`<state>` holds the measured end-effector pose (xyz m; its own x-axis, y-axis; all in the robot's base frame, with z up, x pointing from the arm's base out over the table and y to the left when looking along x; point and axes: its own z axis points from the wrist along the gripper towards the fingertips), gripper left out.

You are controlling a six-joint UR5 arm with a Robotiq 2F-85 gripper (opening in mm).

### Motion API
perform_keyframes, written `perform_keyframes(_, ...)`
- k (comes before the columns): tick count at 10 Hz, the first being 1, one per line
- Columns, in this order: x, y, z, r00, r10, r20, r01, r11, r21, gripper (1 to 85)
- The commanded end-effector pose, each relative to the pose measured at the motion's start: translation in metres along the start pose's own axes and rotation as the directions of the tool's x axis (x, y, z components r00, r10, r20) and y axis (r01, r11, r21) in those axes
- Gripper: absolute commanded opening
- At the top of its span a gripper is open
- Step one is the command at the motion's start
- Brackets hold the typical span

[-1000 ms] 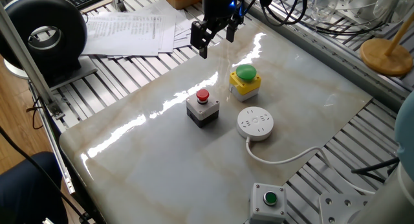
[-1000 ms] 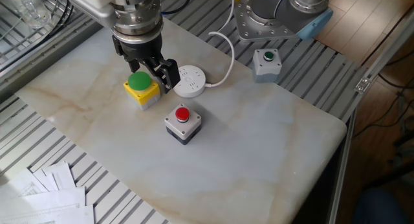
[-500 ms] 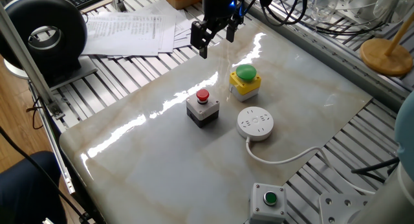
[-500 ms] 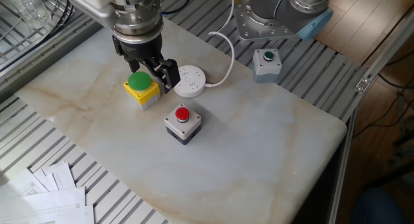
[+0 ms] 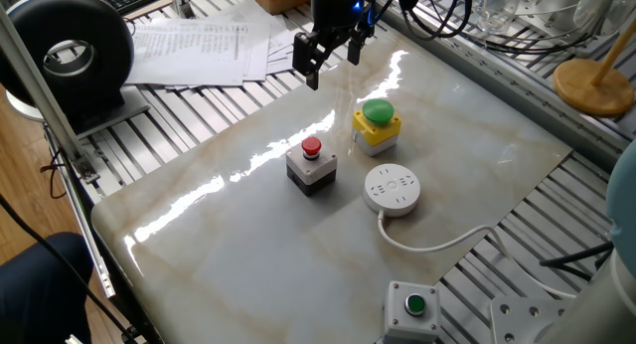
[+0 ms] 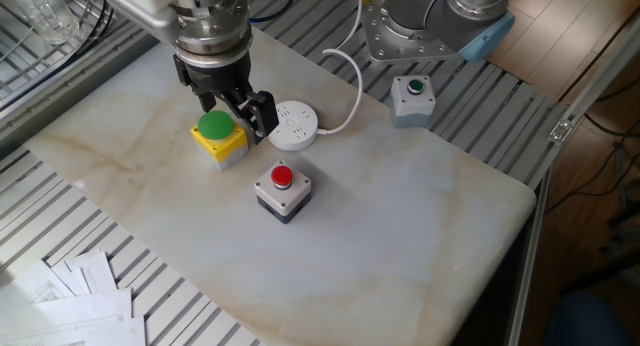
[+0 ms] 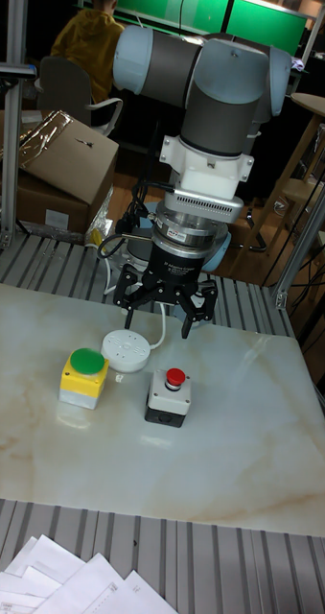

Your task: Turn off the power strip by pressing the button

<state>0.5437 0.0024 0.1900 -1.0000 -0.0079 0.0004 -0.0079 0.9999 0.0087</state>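
Power strip [image 5: 392, 188]: flat on the marble top [image 5: 248, 235], sockets up, just beside the yellow box with green dome [image 5: 377, 123], near the grey box with red button [image 5: 311, 165]. White cord [image 5: 437, 247] trailing off toward the table edge, where a small grey box with green button [image 5: 412, 309] sits. Strip's own button too small to pick out on the face, so locate it before committing. Gripper [image 5: 333, 66] raised above the table, touching nothing, fingers spread apart with a clear gap. Probably best: close the fingers for one blunt tip, line up over the switch, come straight down. Keep clear of the green dome next door. Press gently: light disc, nothing pinning it, likely to skid or tip under an off-centre push.
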Motion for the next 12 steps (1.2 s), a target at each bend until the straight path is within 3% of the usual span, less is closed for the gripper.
perform_keyframes(1, -0.016, -0.063, -0.009, 0.97, -0.244, -0.002, 0.236, 0.936, 0.26, 84.0)
perform_keyframes(2, -0.017, -0.063, -0.008, 0.971, -0.24, 0.002, 0.23, 0.935, 0.269, 1.0)
perform_keyframes(5, -0.016, -0.063, -0.009, 0.972, -0.236, 0.002, 0.226, 0.933, 0.28, 1.0)
perform_keyframes(7, -0.007, -0.053, -0.006, 0.972, -0.233, -0.013, 0.229, 0.944, 0.24, 1.0)
perform_keyframes(8, -0.001, -0.049, -0.007, 0.959, -0.282, -0.028, 0.281, 0.929, 0.241, 1.0)
perform_keyframes(9, 0.012, -0.044, -0.012, 0.919, -0.384, -0.084, 0.393, 0.894, 0.215, 1.0)
perform_keyframes(10, 0.026, -0.021, -0.01, 0.877, -0.467, -0.109, 0.478, 0.871, 0.116, 1.0)
perform_keyframes(11, 0.032, -0.009, -0.005, 0.833, -0.542, -0.112, 0.551, 0.831, 0.071, 1.0)
perform_keyframes(12, 0.04, -0.006, 0.001, 0.805, -0.58, -0.127, 0.591, 0.802, 0.083, 1.0)
